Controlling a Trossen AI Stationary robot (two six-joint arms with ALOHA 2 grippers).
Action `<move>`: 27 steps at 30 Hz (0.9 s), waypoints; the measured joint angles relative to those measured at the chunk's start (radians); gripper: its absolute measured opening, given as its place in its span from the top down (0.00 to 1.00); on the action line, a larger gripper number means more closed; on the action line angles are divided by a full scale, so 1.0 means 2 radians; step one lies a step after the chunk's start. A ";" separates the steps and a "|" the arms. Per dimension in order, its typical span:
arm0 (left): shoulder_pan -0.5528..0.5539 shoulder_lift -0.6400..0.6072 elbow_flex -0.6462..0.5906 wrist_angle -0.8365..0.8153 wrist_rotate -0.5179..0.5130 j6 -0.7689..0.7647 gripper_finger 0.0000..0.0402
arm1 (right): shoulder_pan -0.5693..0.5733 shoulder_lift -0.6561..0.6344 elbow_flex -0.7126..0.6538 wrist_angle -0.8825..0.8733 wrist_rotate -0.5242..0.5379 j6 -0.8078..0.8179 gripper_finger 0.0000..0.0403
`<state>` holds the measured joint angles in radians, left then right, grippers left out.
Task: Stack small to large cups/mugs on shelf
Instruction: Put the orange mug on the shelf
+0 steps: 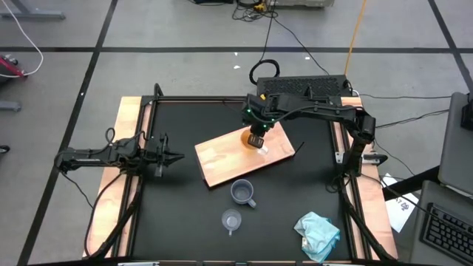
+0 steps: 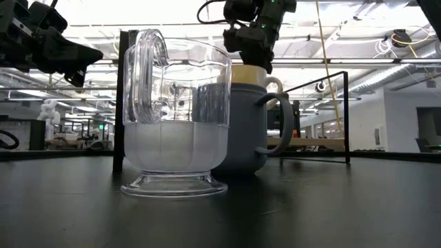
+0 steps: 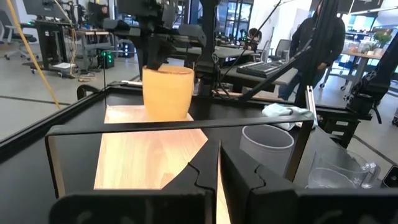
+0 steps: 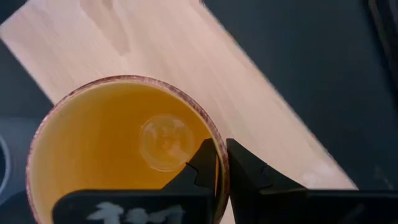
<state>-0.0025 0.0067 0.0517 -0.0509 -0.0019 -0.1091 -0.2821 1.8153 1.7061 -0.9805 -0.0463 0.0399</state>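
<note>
Clear glass cup [image 1: 232,220] sat lowest in high view, bottom centre of black tabletop [image 1: 177,214]. Blue-grey mug [image 1: 243,193] stood just above it, near wood board's lower edge. Pale teal cloth [image 1: 318,233] lay at lower right. Light-wood shelf board [image 1: 222,159] lay angled at frame centre. Orange mug [image 1: 247,138] stood upright on board's upper part. Right gripper [image 4: 218,163] clamped over mug rim, one finger inside, one outside. Left gripper [image 1: 176,157] waited at left-centre, fingers closed together, holding nothing.
</note>
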 joint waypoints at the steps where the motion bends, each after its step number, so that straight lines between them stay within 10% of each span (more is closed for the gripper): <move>1: 0.000 0.000 0.000 0.000 0.000 0.000 0.96 | 0.000 0.000 0.000 0.002 0.000 0.000 0.98; 27: 0.000 0.000 0.000 0.000 0.000 0.000 0.96 | 0.000 0.017 -0.009 0.022 -0.001 0.013 0.98</move>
<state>-0.0025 0.0067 0.0517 -0.0505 -0.0019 -0.1089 -0.2825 1.8488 1.6874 -0.9358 -0.0477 0.0661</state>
